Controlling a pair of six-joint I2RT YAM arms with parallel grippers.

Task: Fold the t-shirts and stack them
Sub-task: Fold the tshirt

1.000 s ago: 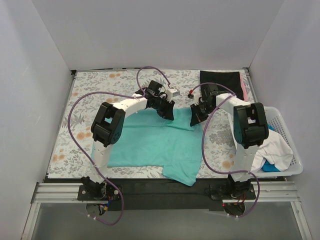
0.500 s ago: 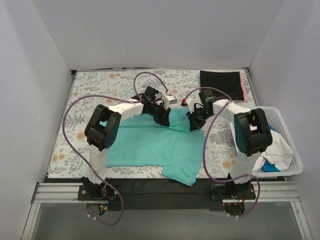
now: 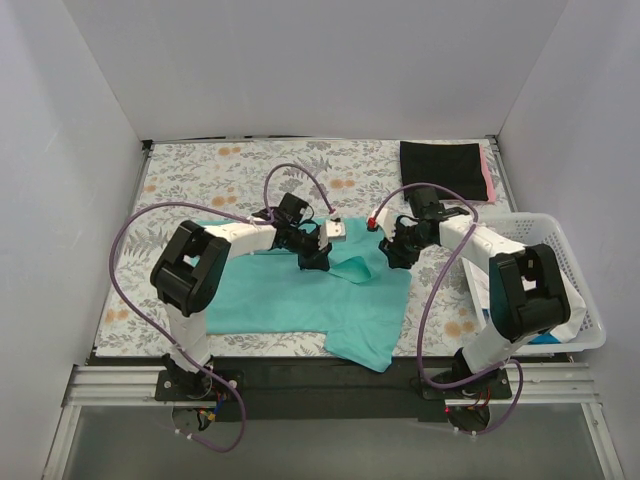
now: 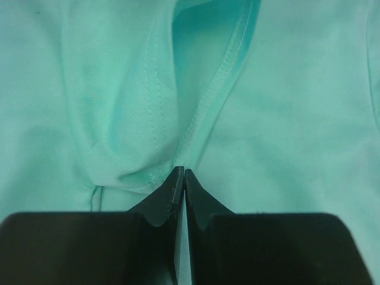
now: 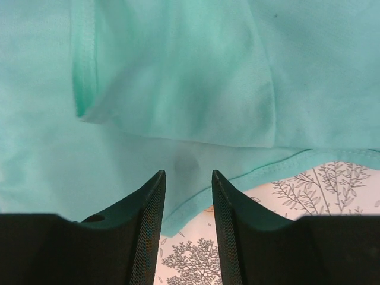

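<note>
Top external view: a teal t-shirt (image 3: 290,295) lies spread on the floral cloth (image 3: 200,170), reaching from the middle down toward 6 o'clock, with one sleeve hanging over the near edge at about 5 o'clock. Its middle is rumpled into a raised fold. The left pincer (image 3: 312,257) sits low on that fold just at 9 o'clock of the middle. The right pincer (image 3: 388,250) is down at the shirt's far corner at 3 o'clock of it, and the two are near each other but apart. At 1 o'clock a folded black t-shirt (image 3: 440,160) lies flat with the edge of a pink t-shirt (image 3: 489,178) showing along its 3 o'clock side. A white lattice basket (image 3: 577,262) stands at 3 to 4 o'clock.

Left wrist view: both fingers (image 4: 166,199) are pressed together, pinching a stitched hem of the teal t-shirt. From the tips the hem runs away toward 12 o'clock as a standing ridge, with loose cloth bunched at 10 o'clock.

Right wrist view: the fingers (image 5: 151,202) stand a narrow gap apart and grip nothing. Teal cloth lies under and between them. A folded flap sits toward 12 o'clock, and the hem with floral cloth beyond it shows at 4 o'clock.
</note>
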